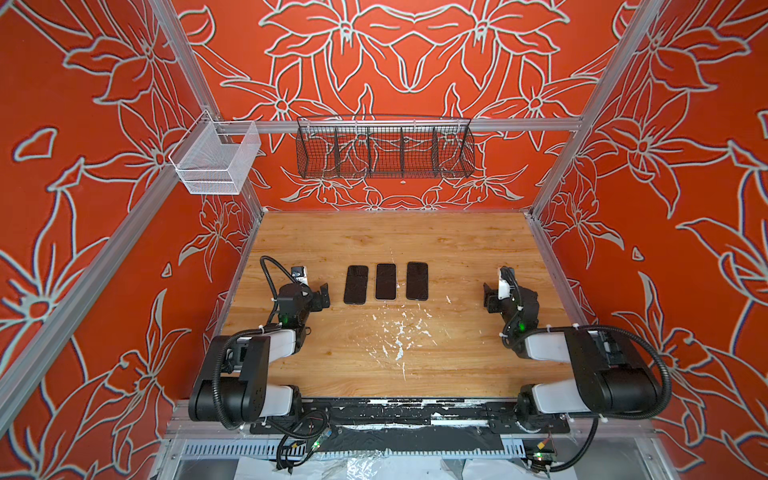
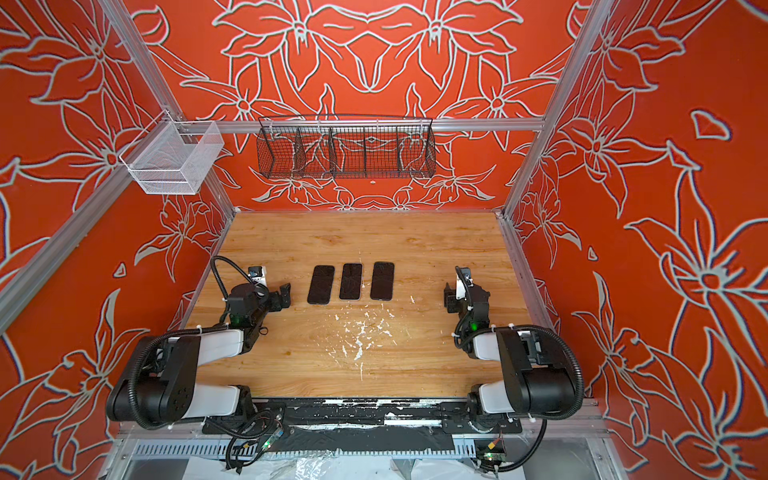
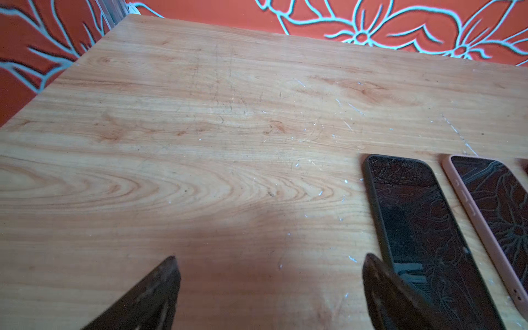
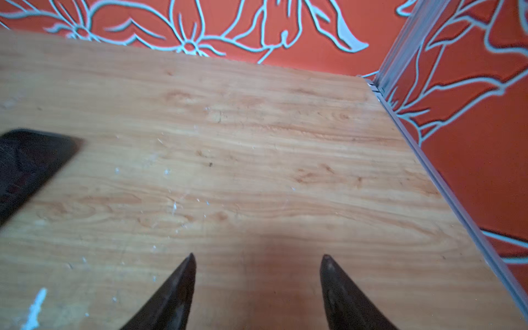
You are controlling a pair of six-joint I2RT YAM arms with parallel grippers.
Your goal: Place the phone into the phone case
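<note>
- Jaws first: left jaws stood spread wide with nothing between them. The fingertips (image 3: 167, 278) hung over bare counter (image 1: 457, 249).
- In both top views the left jaws sat just beside the leftmost phone (image 1: 356, 284), with a strip of wood showing between them.
- Right jaws were also parted and empty. Their fingertips (image 4: 184, 281) were above plain wood near the right edge of the counter, well apart from the phones.
- Three phones lay flat, screens up, side by side in one row at mid-counter, between the two arms.
- Leftmost phone sat inside a black case (image 3: 373, 200). The rim wrapped the dark screen, and pale lines showed on the glass.
- Middle phone (image 1: 385, 281) sat inside a pink case (image 3: 468, 204), with the side buttons visible on the rim.
- Rightmost phone (image 1: 417, 280) looked dark in the top views and was only a blurred dark corner in the right wrist view. I could not tell whether it had a case.
- White flecks (image 1: 399, 338) were scattered on the counter, between the row of phones and the arm bases.
- A black wire basket (image 1: 384, 153) hung on the back rail, and a white mesh basket (image 1: 216, 160) hung at the left corner.
</note>
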